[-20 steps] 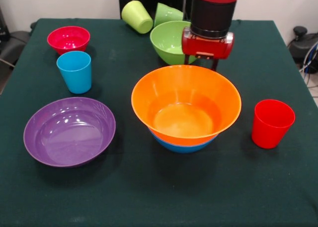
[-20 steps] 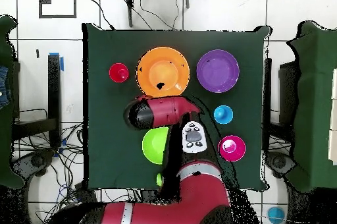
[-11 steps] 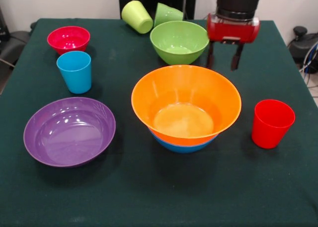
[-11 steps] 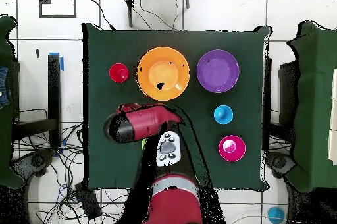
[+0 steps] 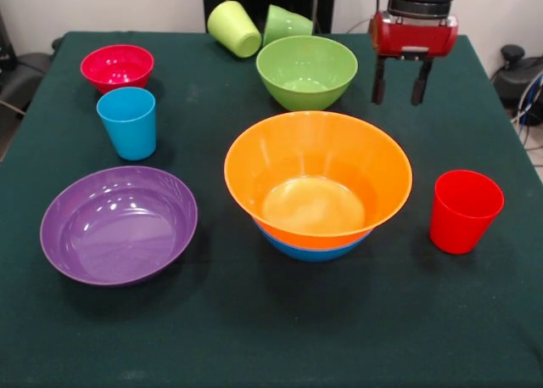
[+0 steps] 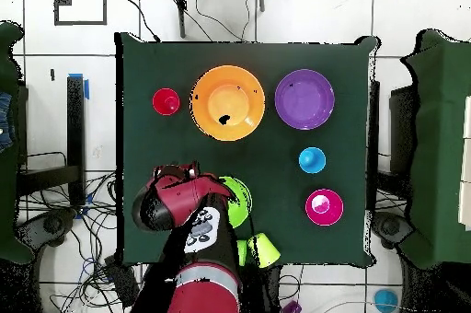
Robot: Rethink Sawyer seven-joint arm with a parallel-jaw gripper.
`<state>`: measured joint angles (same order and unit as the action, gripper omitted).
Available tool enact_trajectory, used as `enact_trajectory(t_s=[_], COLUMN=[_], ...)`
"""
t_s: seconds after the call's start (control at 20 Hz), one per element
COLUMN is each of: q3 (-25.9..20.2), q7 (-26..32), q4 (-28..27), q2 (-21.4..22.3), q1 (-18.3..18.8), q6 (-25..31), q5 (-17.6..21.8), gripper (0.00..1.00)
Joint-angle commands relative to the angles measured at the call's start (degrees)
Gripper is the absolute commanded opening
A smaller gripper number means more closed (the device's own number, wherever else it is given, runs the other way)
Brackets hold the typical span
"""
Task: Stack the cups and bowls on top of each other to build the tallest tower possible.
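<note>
Bowls and cups are scattered across the dark green tablecloth (image 5: 475,320), and the only stacking so far is the large glossy orange plastic bowl (image 5: 317,179) nested in a blue plastic bowl (image 5: 310,250), of which just a lower rim shows at mid-table. The red and black gripper (image 5: 398,82) hangs empty above the cloth to the right of the green plastic bowl (image 5: 306,70), its jaws spread with nothing between them.

A wide shallow purple plastic bowl (image 5: 119,224) sits at the front left, with the sky blue plastic tumbler (image 5: 127,121) and the small red plastic bowl (image 5: 117,66) behind it. The red plastic tumbler (image 5: 463,210) stands upright to the right of the orange bowl. At the far edge, the yellow-green tumbler (image 5: 234,28) and the green tumbler (image 5: 286,23) lie tipped on their sides.

The risks from here are mostly of order and grip. If the green bowl drops off-centre into the orange one, it will probably sit tilted and carry that lean upward. A thin glossy rim could slip from a pinch, or the bowl could swing. The two toppled tumblers may roll away when touched, and they sit close to the table's edge. Placing cups before the wider bowls would likely leave too narrow a base.
</note>
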<state>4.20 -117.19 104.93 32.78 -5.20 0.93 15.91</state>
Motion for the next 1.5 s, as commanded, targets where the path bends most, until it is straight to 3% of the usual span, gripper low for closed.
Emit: enact_trajectory(t_s=[0.05,0.55,1.1,1.5], q3=[0.0,-0.4,-1.3,-2.5], q7=[-6.1,-6.5,-4.5,-4.2], q4=[5.5,16.2,11.3,9.9], q2=[-2.0,6.2,3.4,-1.2], q1=[0.2,4.0,5.3,7.4], q6=[-3.1,-1.0,0.6,-4.6], q5=[2.9,2.4,1.0,3.0], gripper=[1.0,1.0,1.0,1.0])
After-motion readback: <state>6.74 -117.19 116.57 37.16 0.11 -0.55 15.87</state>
